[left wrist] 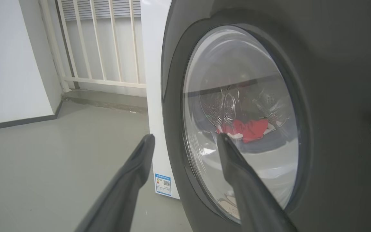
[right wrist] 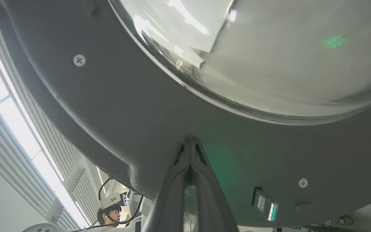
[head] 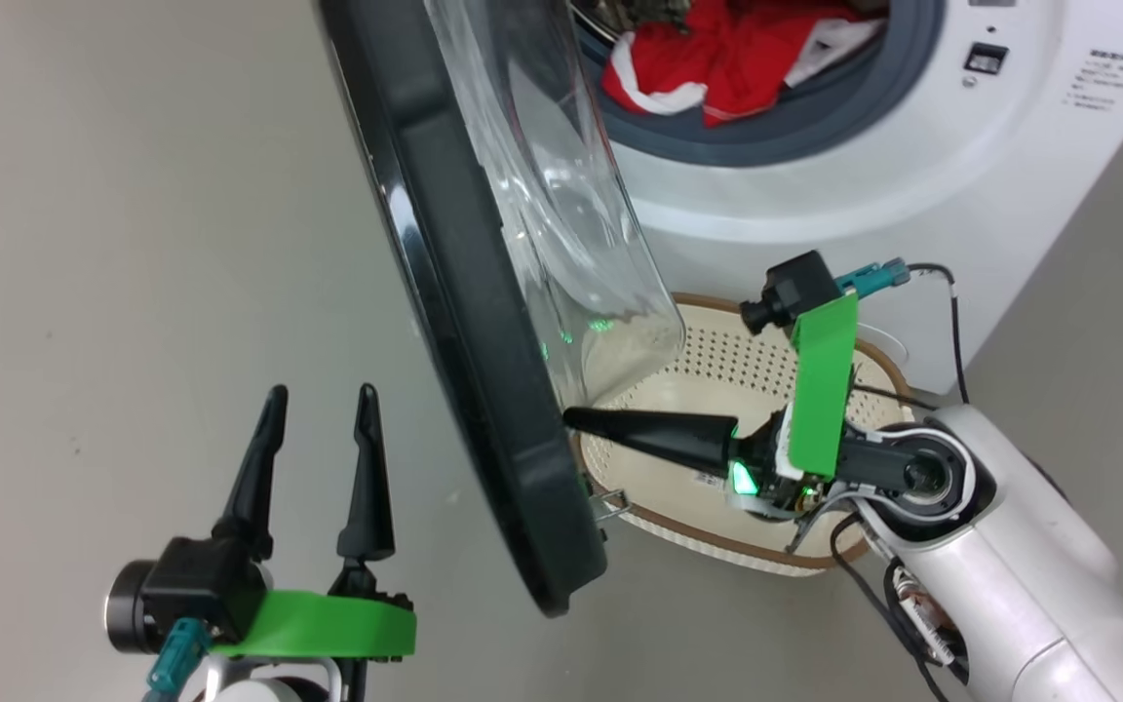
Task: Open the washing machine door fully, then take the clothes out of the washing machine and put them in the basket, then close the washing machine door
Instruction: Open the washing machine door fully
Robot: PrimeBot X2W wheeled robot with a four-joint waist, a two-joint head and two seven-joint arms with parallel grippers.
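Note:
The washing machine door (head: 469, 292) stands partly open, its black rim edge-on to the head view and its clear glass bowl (head: 561, 195) bulging right. My right gripper (head: 571, 420) is shut, empty, and its tip presses against the door's inner face (right wrist: 147, 106) low down, above the basket (head: 717, 370). My left gripper (head: 321, 400) hangs open over the floor, left of the door's outer side (left wrist: 333, 96). Red clothes (head: 717, 58) with white trim lie in the washing machine (head: 912, 175) drum and show through the door glass as the clothes (left wrist: 248, 129).
The cream basket sits on the floor right in front of the machine, under the door's swing. A white railing (left wrist: 101, 42) and wall stand behind the machine. A person (right wrist: 108, 214) shows low in the right wrist view. Grey floor (head: 133, 244) spreads to the left.

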